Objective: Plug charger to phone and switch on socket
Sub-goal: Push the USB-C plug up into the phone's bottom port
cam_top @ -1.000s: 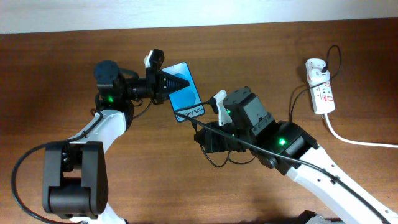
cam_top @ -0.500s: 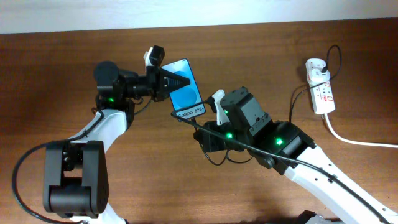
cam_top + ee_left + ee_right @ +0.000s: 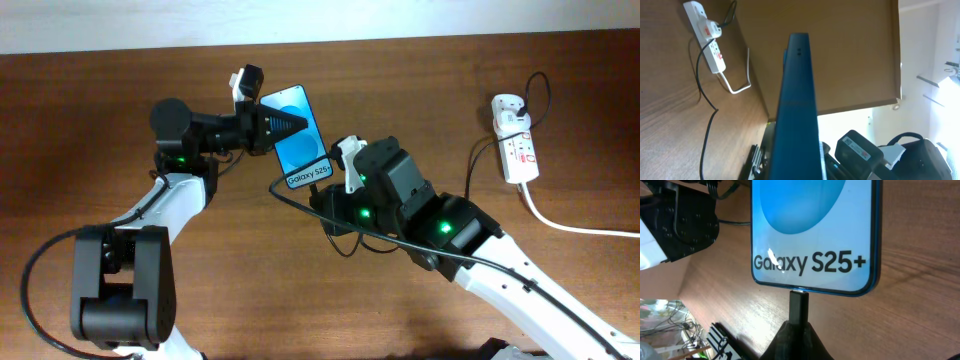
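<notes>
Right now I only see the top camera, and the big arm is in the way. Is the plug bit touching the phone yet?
Observer: Yes. On the right wrist camera, the charger tip meets the bottom edge of the phone, near its middle. I can't tell how deep it sits.
Kid: Who's holding the tip?
Observer: The right gripper is shut on it, just below the phone.
Kid: Is it crooked?
Observer: No. In that view the tip points straight at the edge, in line with the phone's length.
</notes>
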### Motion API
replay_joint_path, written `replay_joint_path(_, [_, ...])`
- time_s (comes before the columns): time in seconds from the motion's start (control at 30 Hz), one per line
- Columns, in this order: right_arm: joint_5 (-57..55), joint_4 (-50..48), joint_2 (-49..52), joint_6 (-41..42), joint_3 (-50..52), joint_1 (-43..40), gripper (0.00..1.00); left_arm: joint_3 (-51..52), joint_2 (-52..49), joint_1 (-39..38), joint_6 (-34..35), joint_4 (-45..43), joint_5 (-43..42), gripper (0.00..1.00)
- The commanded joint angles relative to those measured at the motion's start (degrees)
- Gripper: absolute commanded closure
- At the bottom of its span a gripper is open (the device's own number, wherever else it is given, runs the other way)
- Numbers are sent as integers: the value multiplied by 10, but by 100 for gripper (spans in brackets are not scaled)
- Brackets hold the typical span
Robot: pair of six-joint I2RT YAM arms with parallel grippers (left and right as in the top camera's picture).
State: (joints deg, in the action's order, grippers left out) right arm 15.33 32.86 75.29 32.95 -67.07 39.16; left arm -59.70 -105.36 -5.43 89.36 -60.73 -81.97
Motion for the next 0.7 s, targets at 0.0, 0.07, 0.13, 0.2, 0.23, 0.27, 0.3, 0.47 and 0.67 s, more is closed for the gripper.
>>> replay_joint_path(0.0, [-44, -71, 3, -12, -14, -10, 95, 2, 3, -31, -18, -5, -81, 100])
replay_joint_path(0.07, [-44, -90, 3, -12, -14, -10, 96, 2, 3, -31, -18, -5, -81, 100])
replay_joint_path(0.13, [-44, -111, 3, -12, -14, -10, 96, 2, 3, -31, -18, -5, -81, 100])
replay_joint_path(0.2, [-44, -117, 3, -12, -14, -10, 96, 2, 3, -37, -18, -5, -81, 100])
replay_joint_path(0.23, [-44, -117, 3, -12, -14, -10, 96, 2, 3, -42, -18, -5, -81, 100])
replay_joint_path(0.27, [-44, -117, 3, -12, -14, -10, 96, 2, 3, -47, -18, -5, -81, 100])
replay_joint_path(0.3, [-44, -119, 3, -12, -14, -10, 96, 2, 3, -49, -18, -5, -81, 100])
replay_joint_path(0.47, [-45, -126, 1, -12, -16, -10, 96, 2, 3, -49, -18, -5, -81, 100])
replay_joint_path(0.67, [-45, -132, 1, -42, -28, -32, 91, 2, 3, -49, -18, -5, -81, 100])
